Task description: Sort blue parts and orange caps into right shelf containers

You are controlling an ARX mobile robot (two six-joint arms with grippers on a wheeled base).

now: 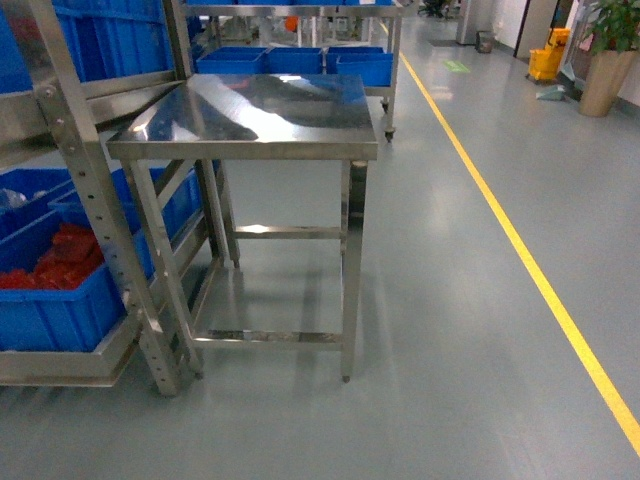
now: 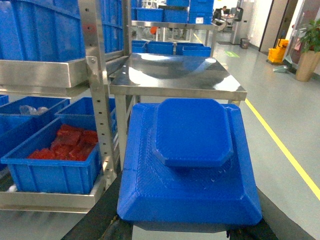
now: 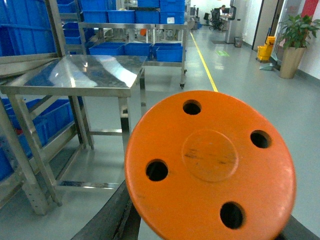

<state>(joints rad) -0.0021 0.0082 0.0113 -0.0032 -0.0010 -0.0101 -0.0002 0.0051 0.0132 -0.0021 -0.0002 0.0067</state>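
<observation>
— Steel table (image 1: 250,115) dead ahead, and the blue bins (image 1: 50,290) sit on the rack (image 1: 95,210) to the robot's left, though the task says right shelf.

— Left arm carries a blue part (image 2: 192,160), right an orange cap (image 3: 210,165). The pincers are hidden beneath, but they're clamped on both.

— My worry: turning toward the rack, that wide blue part could clip a table leg or the rack post and slip.

— And one bin already holds red pieces (image 2: 67,145).
</observation>
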